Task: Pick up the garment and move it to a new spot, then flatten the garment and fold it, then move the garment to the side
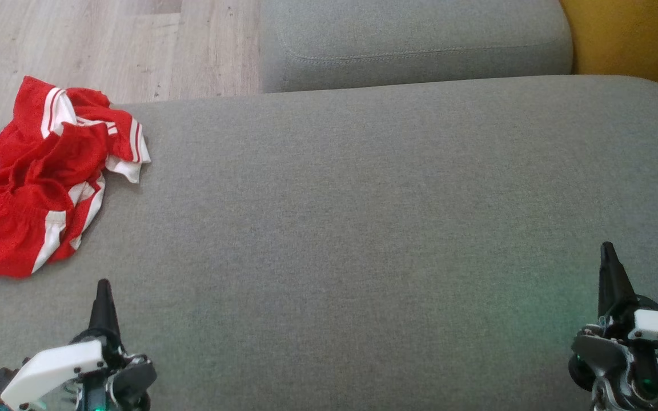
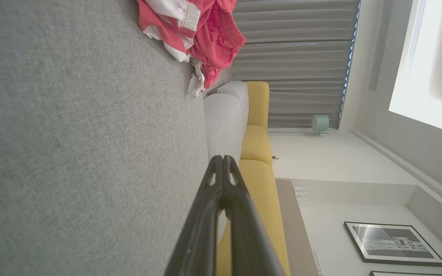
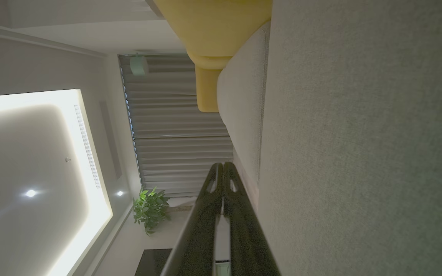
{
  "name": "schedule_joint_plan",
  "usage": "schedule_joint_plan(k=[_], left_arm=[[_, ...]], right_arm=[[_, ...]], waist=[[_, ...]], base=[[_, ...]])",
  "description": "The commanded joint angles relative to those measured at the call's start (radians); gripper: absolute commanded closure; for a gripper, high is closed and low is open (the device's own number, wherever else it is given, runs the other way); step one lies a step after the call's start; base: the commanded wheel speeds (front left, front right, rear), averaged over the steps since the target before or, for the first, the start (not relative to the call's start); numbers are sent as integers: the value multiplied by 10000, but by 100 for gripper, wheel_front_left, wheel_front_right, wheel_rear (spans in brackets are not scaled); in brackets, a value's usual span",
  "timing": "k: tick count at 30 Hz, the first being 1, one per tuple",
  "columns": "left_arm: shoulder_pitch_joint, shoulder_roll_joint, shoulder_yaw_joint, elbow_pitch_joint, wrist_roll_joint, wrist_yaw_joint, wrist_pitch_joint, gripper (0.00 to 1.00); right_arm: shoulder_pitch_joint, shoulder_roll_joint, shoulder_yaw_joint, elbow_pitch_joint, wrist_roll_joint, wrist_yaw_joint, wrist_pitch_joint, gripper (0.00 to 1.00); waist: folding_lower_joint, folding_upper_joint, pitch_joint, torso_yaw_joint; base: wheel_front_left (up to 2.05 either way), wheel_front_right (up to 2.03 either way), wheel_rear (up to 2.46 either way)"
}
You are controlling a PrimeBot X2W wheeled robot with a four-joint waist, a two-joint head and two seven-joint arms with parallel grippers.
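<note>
Pickup not begun, so our left gripper (image 1: pixel 103 288) & right gripper (image 1: pixel 607 251) sit near-side, jaws closed tip-to-tip, empty; garment (image 1: pixel 49 177) lies crumpled far left on cushion (image 1: pixel 363 228).

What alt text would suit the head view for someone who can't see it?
A crumpled red garment with white stripes lies at the left edge of a wide grey cushion. The left tool and right tool sit shut at the lower corners, apart from it.
</note>
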Motion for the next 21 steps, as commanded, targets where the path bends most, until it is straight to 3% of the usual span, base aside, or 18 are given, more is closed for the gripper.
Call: schedule_joint_plan(k=[1, 9, 10, 21], left_arm=[[-507, 35, 391, -291, 5, -65, 39, 100], [-507, 35, 391, -291, 5, -65, 39, 100], [0, 0, 0, 0, 0, 0, -1, 0], [356, -5, -271, 311, 86, 24, -235, 0]], right_arm=[[-550, -81, 213, -313, 60, 69, 56, 100], [-550, -81, 213, -313, 60, 69, 56, 100], [0, 0, 1, 0, 0, 0, -1, 0], [318, 11, 228, 394, -83, -6, -232, 0]], waist=[[0, 0, 0, 0], [0, 0, 0, 0], [0, 0, 0, 0], [0, 0, -64, -1]], base=[[0, 0, 0], [0, 0, 0], [0, 0, 0], [0, 0, 0]])
